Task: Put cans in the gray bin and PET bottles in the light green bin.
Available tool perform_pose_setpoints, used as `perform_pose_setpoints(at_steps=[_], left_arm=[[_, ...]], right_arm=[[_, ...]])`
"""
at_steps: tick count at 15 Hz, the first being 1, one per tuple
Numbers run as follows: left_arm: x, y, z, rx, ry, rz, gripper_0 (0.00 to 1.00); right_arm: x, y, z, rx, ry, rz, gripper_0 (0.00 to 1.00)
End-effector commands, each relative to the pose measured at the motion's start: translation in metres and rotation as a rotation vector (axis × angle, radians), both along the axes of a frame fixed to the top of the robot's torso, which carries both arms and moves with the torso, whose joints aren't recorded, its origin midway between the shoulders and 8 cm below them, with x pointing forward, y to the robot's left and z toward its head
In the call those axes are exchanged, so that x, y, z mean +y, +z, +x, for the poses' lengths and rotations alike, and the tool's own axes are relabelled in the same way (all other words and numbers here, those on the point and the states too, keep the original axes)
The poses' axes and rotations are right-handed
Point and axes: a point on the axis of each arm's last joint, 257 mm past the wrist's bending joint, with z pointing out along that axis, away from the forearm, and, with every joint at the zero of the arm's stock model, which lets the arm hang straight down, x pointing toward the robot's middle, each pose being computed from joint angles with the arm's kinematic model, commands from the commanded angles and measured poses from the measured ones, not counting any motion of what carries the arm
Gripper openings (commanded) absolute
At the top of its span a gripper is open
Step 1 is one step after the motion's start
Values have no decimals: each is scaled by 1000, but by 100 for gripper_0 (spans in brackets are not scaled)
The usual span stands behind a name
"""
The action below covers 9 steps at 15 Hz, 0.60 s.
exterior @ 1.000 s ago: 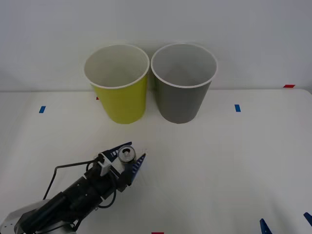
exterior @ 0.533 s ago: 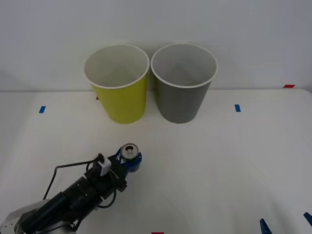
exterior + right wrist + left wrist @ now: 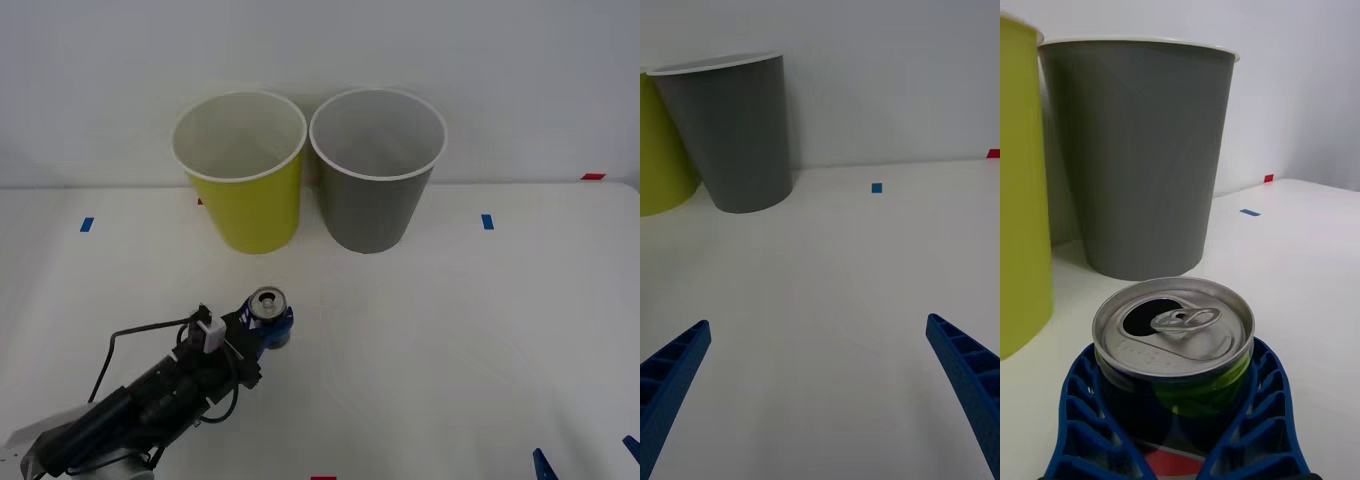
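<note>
From the front, the left gripper (image 3: 266, 325) is lifting the can (image 3: 267, 309) upright just off the white table (image 3: 450, 330), in front of the light green bin (image 3: 245, 200) — the gray bin (image 3: 375, 195) is standing just beside it.

The left wrist view is showing blue fingers (image 3: 1259, 405) wrapping the can (image 3: 1174, 337).

In the right wrist view, the right gripper (image 3: 820, 390) is hanging spread wide — holding nothing.
</note>
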Motion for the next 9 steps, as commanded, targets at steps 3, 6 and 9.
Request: perform_pose_setpoints(at_steps=[3,6,9], left_arm=[[-25,51,-6,33,-73,-9,0],[-32,70,-6,21,-84,-11,0],[-22,113,-9,62,-47,51,0]], right_arm=[[0,0,0,0,0,0,100],[0,0,0,0,0,0,100],[0,0,0,0,0,0,100]])
